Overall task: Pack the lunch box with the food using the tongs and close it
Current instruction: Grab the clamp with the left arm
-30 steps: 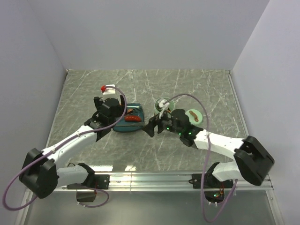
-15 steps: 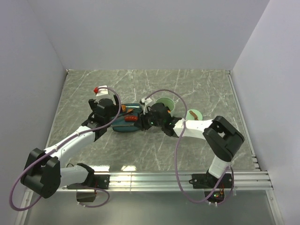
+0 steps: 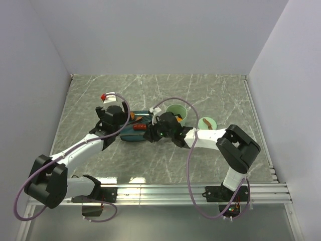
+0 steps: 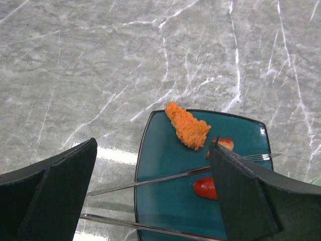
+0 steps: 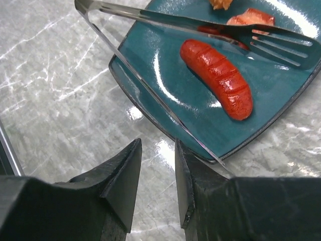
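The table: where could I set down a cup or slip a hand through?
The table is bare along the back wall behind the lunch box and plate, right of the lid, and in front between the arms. The middle is crowded: left pincer, right pincer and tongs at the plate.

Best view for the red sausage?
Right wrist: the sausage lies whole and close, score marks visible, on the teal plate. Left wrist shows only one end beside a finger; top external, a tiny red speck.
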You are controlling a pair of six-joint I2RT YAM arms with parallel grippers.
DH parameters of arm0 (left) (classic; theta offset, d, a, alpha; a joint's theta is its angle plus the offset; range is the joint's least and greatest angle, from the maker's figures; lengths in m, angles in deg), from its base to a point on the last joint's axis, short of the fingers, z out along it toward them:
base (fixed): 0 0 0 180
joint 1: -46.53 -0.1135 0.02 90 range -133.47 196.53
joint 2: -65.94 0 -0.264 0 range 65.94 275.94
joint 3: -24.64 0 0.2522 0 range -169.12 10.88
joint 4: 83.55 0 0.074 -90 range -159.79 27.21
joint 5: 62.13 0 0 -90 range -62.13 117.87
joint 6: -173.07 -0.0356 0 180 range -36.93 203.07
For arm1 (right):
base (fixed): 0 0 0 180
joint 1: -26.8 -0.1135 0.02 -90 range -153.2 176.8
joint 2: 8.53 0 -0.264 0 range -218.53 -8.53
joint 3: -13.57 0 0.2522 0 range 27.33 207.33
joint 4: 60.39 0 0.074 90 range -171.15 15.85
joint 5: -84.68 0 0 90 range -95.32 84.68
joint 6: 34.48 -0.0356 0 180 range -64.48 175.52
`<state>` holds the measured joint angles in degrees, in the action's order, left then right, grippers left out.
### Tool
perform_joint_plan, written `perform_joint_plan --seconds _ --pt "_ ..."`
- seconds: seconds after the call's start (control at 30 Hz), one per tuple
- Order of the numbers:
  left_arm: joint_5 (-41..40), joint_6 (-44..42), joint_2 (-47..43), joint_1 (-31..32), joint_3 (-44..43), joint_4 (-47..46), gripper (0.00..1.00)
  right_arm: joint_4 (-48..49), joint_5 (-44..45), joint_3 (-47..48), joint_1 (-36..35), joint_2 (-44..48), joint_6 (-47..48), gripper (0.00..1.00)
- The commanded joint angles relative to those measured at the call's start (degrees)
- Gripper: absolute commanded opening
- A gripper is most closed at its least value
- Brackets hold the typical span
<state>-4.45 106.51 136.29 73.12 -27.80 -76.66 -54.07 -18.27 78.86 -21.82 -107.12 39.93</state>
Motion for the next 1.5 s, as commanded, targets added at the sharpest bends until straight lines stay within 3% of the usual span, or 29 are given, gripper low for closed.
perform_joint_plan --seconds 0.0,0.4,0.77,1.0,1.17,1.3,1.47 --pt "0.59 0.38 0.67 -0.31 -0.7 -2.27 0.99 -1.09 -0.14 3.05 -0.77 -1.34 -0.4 0.4" --pt "5.68 0.55 0.5 -0.31 1.76 -4.46 0.99 -5.48 10.22 8.23 -0.95 -5.65 -1.28 0.4" --pt "8.95 2.49 -6.01 1.0 7.12 -5.7 0.99 -8.47 19.88 14.48 -0.42 -10.4 -1.11 0.41" --pt "5.78 2.48 -5.93 3.55 7.3 -1.49 0.98 -7.42 17.62 14.65 1.51 -8.65 -0.06 0.41" --pt "2.52 0.3 -4.87 5.49 5.28 3.08 1.0 -4.18 13.13 12.11 1.77 -4.34 1.79 0.49" --pt "-0.29 -4.44 -4.43 6.54 3.08 6.69 1.0 -2.24 8.65 9.21 1.78 1.62 3.2 0.54" --pt "3.22 -12.35 -7.15 7.42 5.18 4.77 1.0 -0.57 5.4 5.52 1.77 6.91 3.55 0.58"
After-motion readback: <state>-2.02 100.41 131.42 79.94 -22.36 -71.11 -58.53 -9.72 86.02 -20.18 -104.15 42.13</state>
